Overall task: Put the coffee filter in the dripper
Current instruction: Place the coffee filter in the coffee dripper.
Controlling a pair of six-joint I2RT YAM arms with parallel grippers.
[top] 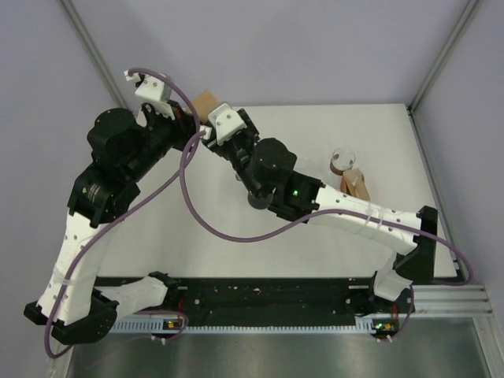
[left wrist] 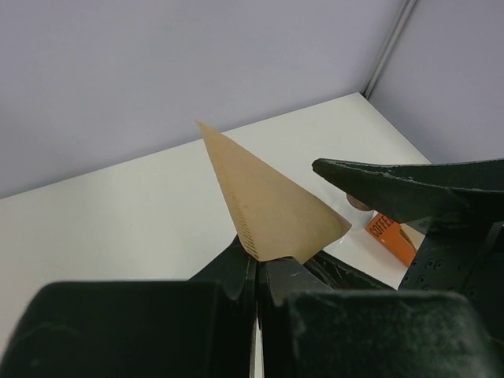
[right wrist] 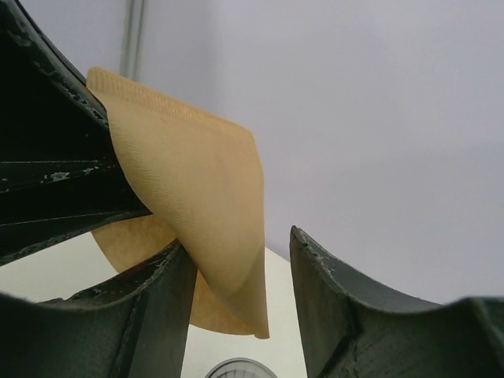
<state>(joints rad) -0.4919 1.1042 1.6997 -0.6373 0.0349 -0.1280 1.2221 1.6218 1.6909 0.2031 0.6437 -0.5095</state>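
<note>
One brown filter [left wrist: 272,206], one clear dripper [top: 342,161] and one orange pack [top: 356,185] are in view, the pack just beside a clear cup at the table's [top: 331,126] right. Both arms reach up and meet over the far left-centre: the left gripper [left wrist: 257,264] is pinched tight on the filter's lower edge, holding it aloft well apart from the dripper. The right gripper [right wrist: 240,244] stands with jaws wide, the filter hanging against one finger. The pack's label reads "COFFE", the rest hidden.

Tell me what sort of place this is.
Most likely a robot test cell in a lab: a white table, plain grey panels on metal posts around it, and two arms bolted to a rail at its edge.
</note>
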